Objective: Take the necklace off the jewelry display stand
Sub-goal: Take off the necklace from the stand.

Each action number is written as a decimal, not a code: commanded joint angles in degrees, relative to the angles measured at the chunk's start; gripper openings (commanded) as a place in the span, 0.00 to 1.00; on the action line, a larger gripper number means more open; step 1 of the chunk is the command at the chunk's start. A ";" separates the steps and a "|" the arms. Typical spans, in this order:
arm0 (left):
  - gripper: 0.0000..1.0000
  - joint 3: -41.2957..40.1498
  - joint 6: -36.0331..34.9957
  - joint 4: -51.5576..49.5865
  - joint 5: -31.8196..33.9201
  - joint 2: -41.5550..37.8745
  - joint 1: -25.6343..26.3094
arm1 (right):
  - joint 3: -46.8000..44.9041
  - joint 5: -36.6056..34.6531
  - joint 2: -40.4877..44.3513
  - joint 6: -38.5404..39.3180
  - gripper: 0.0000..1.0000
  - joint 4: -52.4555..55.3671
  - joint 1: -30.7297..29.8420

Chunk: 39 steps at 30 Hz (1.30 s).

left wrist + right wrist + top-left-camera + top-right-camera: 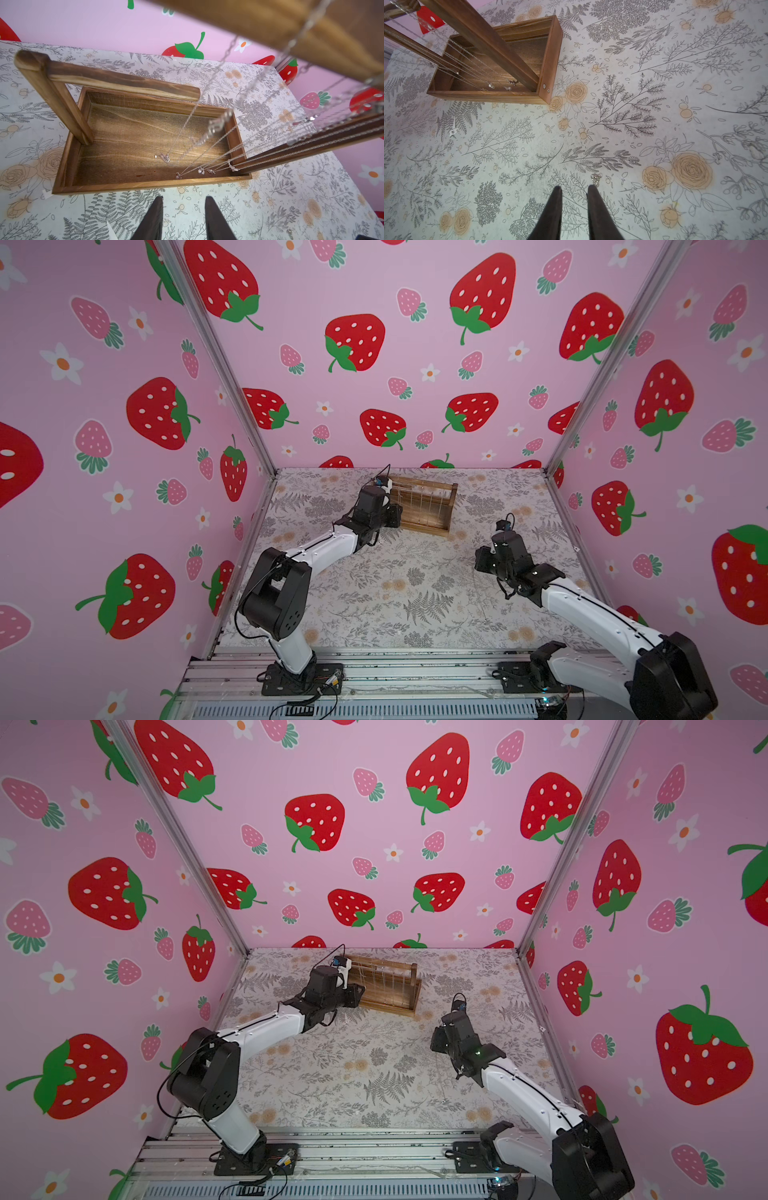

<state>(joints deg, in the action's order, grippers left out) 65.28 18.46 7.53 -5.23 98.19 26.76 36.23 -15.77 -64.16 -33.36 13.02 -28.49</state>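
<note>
- At the stand's (428, 506) near end, your left gripper (184, 207) is narrowly parted, with nothing between the jaws.
- Several necklaces (188, 122) hang from the bar, pendants over the tray.
- Your right gripper (575, 191) is narrowly parted over the table; a chain (596, 179) lies beside one fingertip (loose, it seems).
- Judgement: one off, perhaps; the rest remain.

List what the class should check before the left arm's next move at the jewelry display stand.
1. Left gripper jaws apart, empty: ok.
2. Necklaces hanging from the jewelry display stand: ok.
3. Stand upright, tray flat on the table: ok.
4. A chain between the left gripper's jaws: not ok, only table shows there.
5. Right gripper away from the stand: ok.
6. Loose chain free of the right gripper's finger: cannot tell.
</note>
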 commanded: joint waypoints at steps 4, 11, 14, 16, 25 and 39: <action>0.34 3.98 -3.05 3.04 -3.52 -0.46 -1.83 | 0.21 1.07 -0.68 -0.03 0.24 -0.89 0.28; 0.30 5.54 -1.96 5.15 -7.03 1.10 -3.39 | 0.16 1.00 -0.69 -0.03 0.24 -0.97 0.25; 0.28 5.99 -1.92 5.97 -7.42 1.46 -3.47 | 0.23 1.10 -0.83 -0.03 0.24 -1.06 0.27; 0.28 6.40 -1.71 6.42 -7.81 1.73 -3.60 | 0.23 1.26 -0.91 -0.03 0.24 -1.04 0.28; 0.24 8.09 -1.57 6.18 -8.48 2.78 -3.60 | 0.25 1.09 -0.93 -0.03 0.24 -1.06 0.21; 0.10 8.25 -1.39 6.19 -8.70 2.18 -3.61 | 0.31 1.24 -1.01 0.05 0.24 -1.06 0.23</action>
<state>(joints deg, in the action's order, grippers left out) 71.42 16.99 12.69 -13.13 100.75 23.18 36.23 -15.00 -64.82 -33.36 12.99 -28.49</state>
